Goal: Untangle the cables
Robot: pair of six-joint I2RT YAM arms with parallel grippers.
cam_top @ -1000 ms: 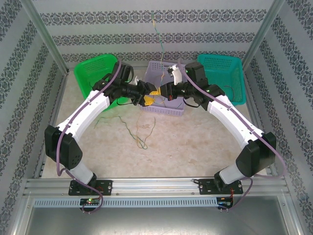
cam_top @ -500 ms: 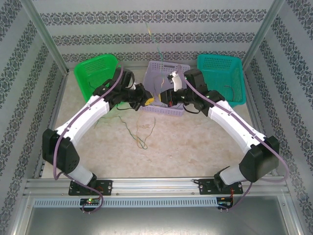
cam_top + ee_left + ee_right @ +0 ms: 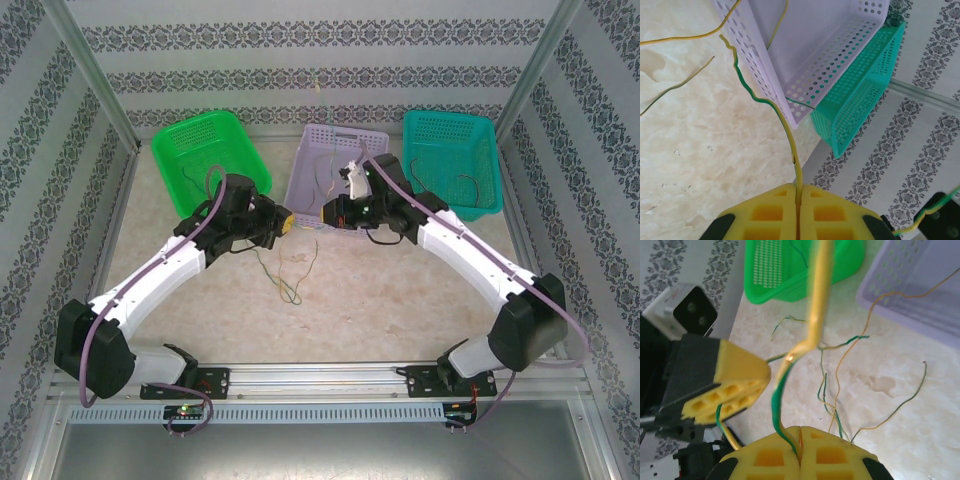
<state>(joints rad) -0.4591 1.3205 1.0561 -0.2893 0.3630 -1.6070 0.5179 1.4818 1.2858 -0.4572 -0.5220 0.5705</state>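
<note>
Early going, I judge. The left gripper (image 3: 799,200) is clamped tight on a green-yellow cable (image 3: 796,172) that runs straight out from its tips towards the purple basket (image 3: 840,45). The right gripper (image 3: 800,437) is clamped likewise on a cable (image 3: 818,290) rising away from its tips. Other cables (image 3: 288,292) lie looped and unsorted on the bench (image 3: 400,290), nearer than both grippers.
</note>
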